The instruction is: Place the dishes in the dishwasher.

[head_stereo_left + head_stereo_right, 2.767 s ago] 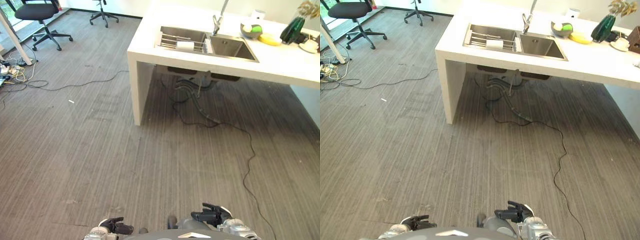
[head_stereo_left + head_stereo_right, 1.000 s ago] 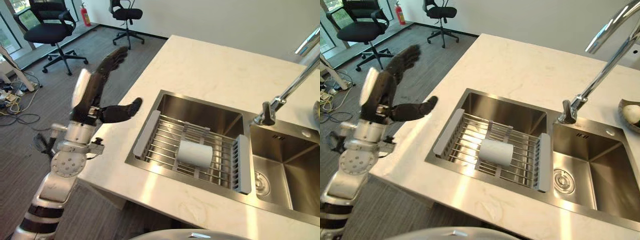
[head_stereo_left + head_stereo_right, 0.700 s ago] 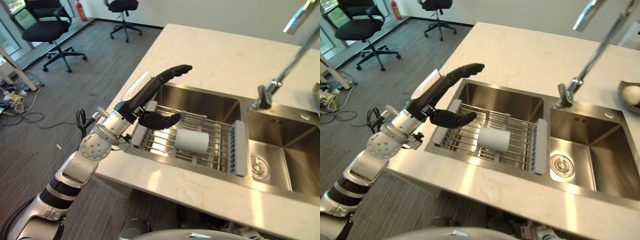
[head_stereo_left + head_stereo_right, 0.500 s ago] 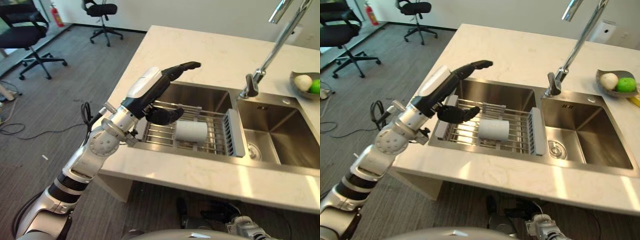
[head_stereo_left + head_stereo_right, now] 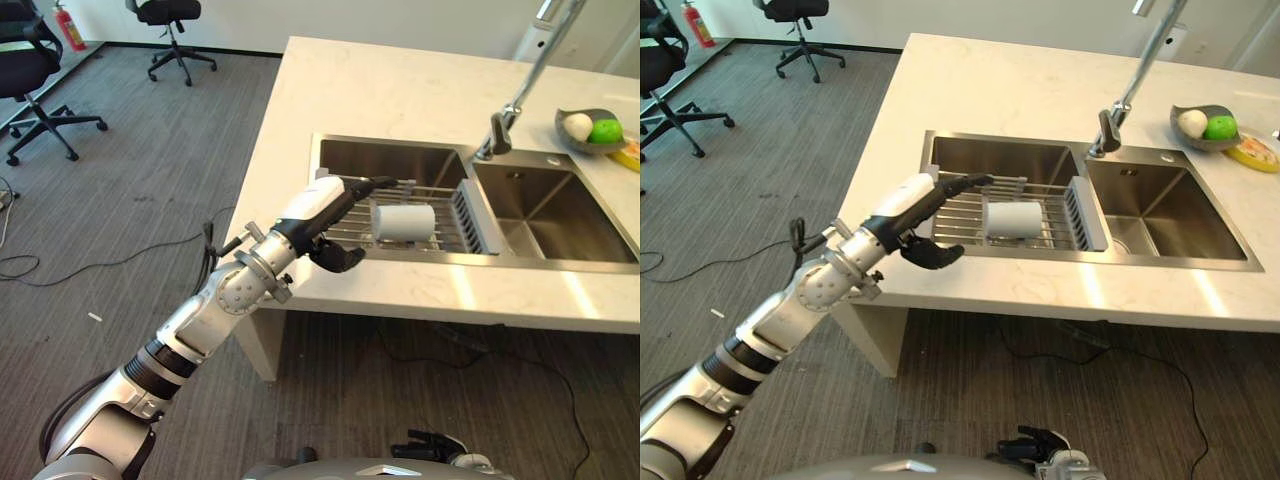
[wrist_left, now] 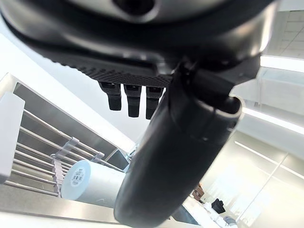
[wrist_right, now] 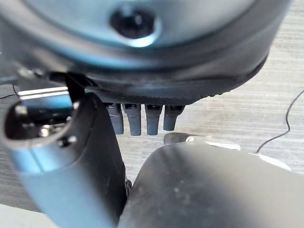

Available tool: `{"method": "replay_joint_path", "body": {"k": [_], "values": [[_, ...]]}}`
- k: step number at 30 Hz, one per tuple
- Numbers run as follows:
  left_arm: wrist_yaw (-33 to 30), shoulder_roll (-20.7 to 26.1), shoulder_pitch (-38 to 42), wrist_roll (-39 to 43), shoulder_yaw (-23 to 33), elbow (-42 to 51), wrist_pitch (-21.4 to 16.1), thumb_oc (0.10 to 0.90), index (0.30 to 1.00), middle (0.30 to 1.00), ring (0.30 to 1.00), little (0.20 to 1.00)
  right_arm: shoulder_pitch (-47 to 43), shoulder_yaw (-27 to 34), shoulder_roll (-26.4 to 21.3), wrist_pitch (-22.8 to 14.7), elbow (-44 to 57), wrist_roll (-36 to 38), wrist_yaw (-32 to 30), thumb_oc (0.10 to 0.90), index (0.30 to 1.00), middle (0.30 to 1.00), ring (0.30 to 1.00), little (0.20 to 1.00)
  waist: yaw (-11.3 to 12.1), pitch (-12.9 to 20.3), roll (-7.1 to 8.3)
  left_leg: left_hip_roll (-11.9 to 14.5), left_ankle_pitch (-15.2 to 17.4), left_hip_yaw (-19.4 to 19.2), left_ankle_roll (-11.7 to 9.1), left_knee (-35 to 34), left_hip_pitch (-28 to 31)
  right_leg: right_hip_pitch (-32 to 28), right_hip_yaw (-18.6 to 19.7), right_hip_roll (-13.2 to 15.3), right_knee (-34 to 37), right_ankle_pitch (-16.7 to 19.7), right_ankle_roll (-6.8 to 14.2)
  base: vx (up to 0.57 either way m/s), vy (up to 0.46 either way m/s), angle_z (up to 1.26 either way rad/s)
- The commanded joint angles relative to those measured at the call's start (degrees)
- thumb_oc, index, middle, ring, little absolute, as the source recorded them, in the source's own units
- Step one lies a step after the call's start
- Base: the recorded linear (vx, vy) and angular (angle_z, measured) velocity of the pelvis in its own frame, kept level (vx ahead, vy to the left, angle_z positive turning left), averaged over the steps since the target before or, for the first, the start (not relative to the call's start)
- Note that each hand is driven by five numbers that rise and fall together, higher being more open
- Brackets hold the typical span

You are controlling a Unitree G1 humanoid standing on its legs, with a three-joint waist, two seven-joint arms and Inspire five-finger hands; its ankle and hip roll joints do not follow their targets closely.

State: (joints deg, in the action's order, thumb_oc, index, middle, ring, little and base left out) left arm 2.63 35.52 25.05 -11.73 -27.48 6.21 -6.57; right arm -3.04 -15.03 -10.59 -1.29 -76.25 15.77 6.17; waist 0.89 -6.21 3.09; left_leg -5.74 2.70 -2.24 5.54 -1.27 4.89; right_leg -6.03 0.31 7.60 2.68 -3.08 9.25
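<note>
a: what's around the cup?
b: it lies on its side on the wire rack in the left sink; tap at 2 o'clock, fruit bowl beyond. left hand at its 9 o'clock, fingers straight, holding nothing.
a: anything unclear?
b: right hand low down, fingers relaxed. white counter, grey carpet, office chairs.

Bright even light, glare on the counter, wrist views blurred.
</note>
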Motion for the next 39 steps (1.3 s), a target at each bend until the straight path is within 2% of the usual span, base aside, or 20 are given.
{"method": "replay_joint_path", "body": {"k": [1,2,8,10,20,21,26,33,39], "values": [[-5.52,-4.77,9.39,-1.13,3.83,1.86,-2.89,0.8,0.9,0.9,0.9,0.9,-0.1,-1.91,-1.47,-0.83,0.28,-1.48,-0.83,0.8,0.9,0.9,0.9,0.9,-0.49,5.19,-0.44,6.75,-1.88,0.94,-8.52,-3.67,1.66,1.3,0.73,-2.58,0.59,4.84,-0.71,0.0,-0.108,-0.26],[-6.66,-5.96,12.63,-1.96,2.15,-1.34,-2.48,0.8,0.9,0.9,0.9,0.9,-1.11,-2.66,-1.56,-0.99,1.21,-1.23,-1.11,0.8,0.9,0.9,0.9,0.9,-1.02,5.09,-0.58,7.32,-2.1,1.14,-8.93,-3.72,2.08,0.87,0.54,-3.08,0.77,4.77,-1.14,0.0,-0.13,-0.26],[-9.01,-7.61,18.81,-5.58,-0.87,-8.19,-1.63,0.8,0.9,0.9,0.9,0.9,-2.17,-4.64,-1.67,-0.89,1.41,-1.63,-1.38,0.8,0.9,0.9,0.9,0.9,-2.02,5.07,-1.0,8.08,-2.5,1.5,-9.42,-3.73,2.27,0.4,0.75,-3.85,1.61,4.68,-1.73,-0.01,-0.079,-0.02],[-9.52,-8.74,22.54,-7.73,-3.73,-14.24,-0.71,0.8,0.9,0.9,0.9,0.9,-2.2,-5.71,-1.8,-0.64,1.24,-2.09,-1.24,0.8,0.9,0.9,0.9,0.9,-2.83,4.96,-1.52,8.48,-2.77,1.54,-9.69,-3.73,2.29,0.52,0.83,-4.2,1.48,4.51,-2.02,0.0,-0.061,0.01],[-10.13,-11.5,28.53,-10.96,-9.83,-30.84,1.64,0.8,0.9,0.9,0.9,0.9,-0.51,-5.9,-3.31,-0.19,-0.15,-3.7,-1.5,0.8,0.9,0.9,0.9,0.9,-5.08,4.64,-2.97,9.39,-3.18,0.19,-10.33,-3.73,2.71,0.81,1.77,-4.91,1.18,4.25,-2.34,0.01,-0.03,-0.08],[-11.15,-12.57,29.95,-11.1,-10.5,-35.44,2.27,0.8,0.9,0.9,0.9,0.9,-0.38,-5.88,-3.67,-0.16,-0.5,-3.75,-1.7,0.8,0.9,0.9,0.9,0.9,-5.65,4.44,-3.31,9.55,-3.32,-0.19,-10.45,-3.73,2.72,0.95,2.14,-5.03,1.19,4.22,-2.42,0.0,-0.02,-0.05],[-13.59,-14.2,32.66,-12.65,-11.1,-42.9,3.87,0.8,0.9,0.9,0.9,0.9,0.44,-6.19,-4.24,-0.7,0.13,-4.07,-2.06,0.8,0.9,0.9,0.9,0.9,-7.0,3.86,-3.87,9.96,-3.36,-1.08,-10.66,-3.73,2.98,1.2,2.87,-5.31,1.09,4.13,-2.48,0.0,-0.011,-0.03],[-16.15,-14.9,33.84,-12.4,-10.32,-47.05,5.01,0.8,0.9,0.9,0.9,0.9,0.8,-6.79,-4.56,-1.22,1.7,-3.92,-2.44,0.8,0.9,0.9,0.9,0.9,-8.35,3.59,-4.7,10.15,-3.21,-2.55,-10.85,-3.73,3.57,1.28,4.07,-5.48,1.23,4.2,-2.38,0.02,-0.012,-0.14],[-18.16,-16.74,33.11,-5.37,-7.1,-51.31,5.44,0.8,0.9,0.9,0.9,0.9,1.14,-6.91,-4.55,-1.11,1.65,-4.02,-2.79,0.8,0.9,0.9,0.9,0.9,-8.96,3.43,-5.22,10.16,-2.58,-3.02,-10.75,-3.73,4.24,0.68,4.55,-5.47,1.5,3.73,-2.33,0.03,-0.001,-0.06]]}}
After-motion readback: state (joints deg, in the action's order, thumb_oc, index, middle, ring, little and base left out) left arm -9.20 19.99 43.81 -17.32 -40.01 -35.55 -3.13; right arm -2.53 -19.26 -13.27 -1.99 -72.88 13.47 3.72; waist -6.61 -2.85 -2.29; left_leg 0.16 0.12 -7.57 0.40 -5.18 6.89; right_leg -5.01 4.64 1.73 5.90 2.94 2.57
